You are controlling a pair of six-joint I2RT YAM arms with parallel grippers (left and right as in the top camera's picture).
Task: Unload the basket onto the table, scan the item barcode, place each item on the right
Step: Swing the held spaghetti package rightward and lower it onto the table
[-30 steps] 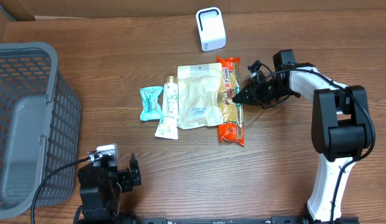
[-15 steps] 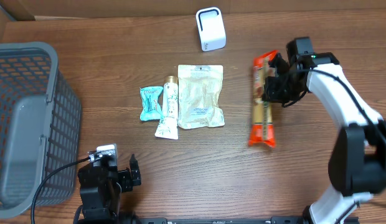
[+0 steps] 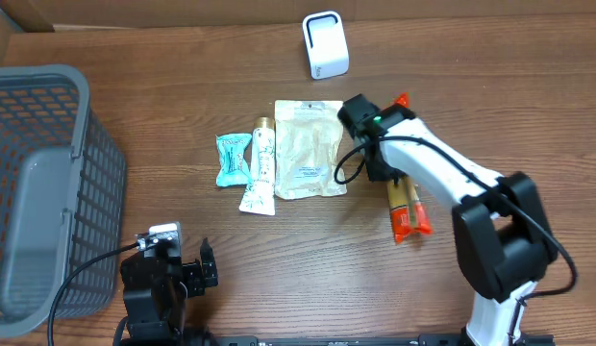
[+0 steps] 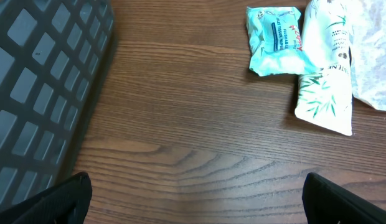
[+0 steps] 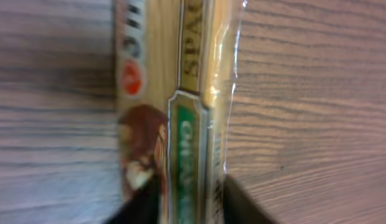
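The item is a long orange-red spaghetti packet [image 3: 409, 209], lying lengthwise right of centre and partly under my right arm. In the right wrist view the packet [image 5: 180, 93] is blurred. It runs between my right gripper's [image 5: 193, 208] two dark fingers, which are opening. From above, the right gripper [image 3: 386, 173] sits over the packet's middle. The white scanner [image 3: 325, 45] stands at the back, apart from the packet. My left gripper [image 4: 196, 202] is wide open over bare wood near the front edge, with nothing between its fingers.
A beige pouch [image 3: 310, 149], a white tube [image 3: 260, 178] and a teal packet [image 3: 233, 159] lie in a row left of the spaghetti. A grey mesh basket [image 3: 48, 86] fills the left side. The tube [image 4: 327, 93] and teal packet [image 4: 275, 38] show in the left wrist view.
My right arm moved further across the packet and turned its gripper. The packet, carried right a moment earlier, shifted slightly toward the front. The left arm has not moved.
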